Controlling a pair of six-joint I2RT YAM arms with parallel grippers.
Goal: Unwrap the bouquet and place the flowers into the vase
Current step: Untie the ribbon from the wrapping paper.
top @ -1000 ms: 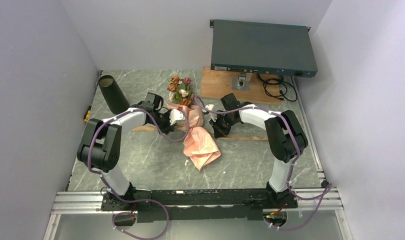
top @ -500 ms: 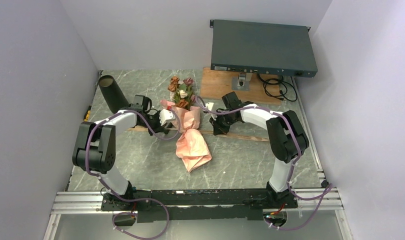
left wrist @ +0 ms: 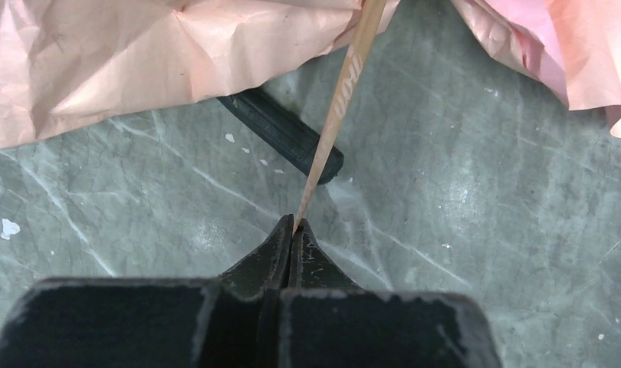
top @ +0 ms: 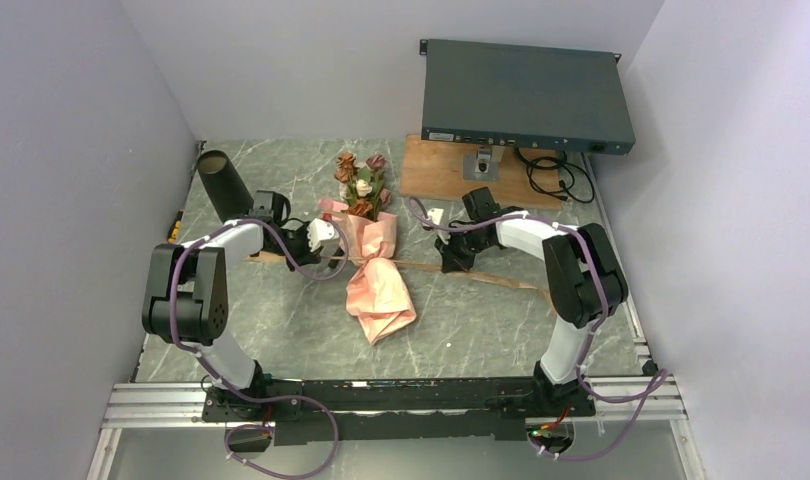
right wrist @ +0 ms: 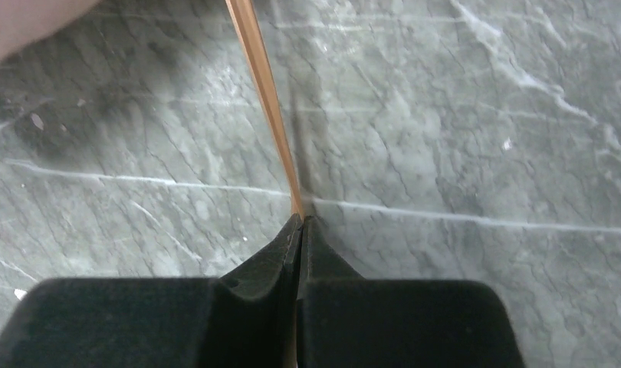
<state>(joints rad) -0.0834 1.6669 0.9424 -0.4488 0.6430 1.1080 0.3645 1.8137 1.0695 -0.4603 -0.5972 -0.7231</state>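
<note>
Pale lavender walls (top: 71, 150) enclose a grey-green marbled tabletop (top: 481, 320); at the tabletop's far edge a dark rack box (top: 526, 95) overhangs a wooden board (top: 436, 175)

Robot lab test cell. Plain white walls (top: 71, 150) box in marble-print table (top: 481, 320). Beyond right claw (right wrist: 298, 222): rack unit (top: 526, 95), cables (top: 559, 178), wood board (top: 436, 170). Behind it, at near edge: aluminium rail (top: 151, 405), bolted arm bases (top: 243, 385).
</note>
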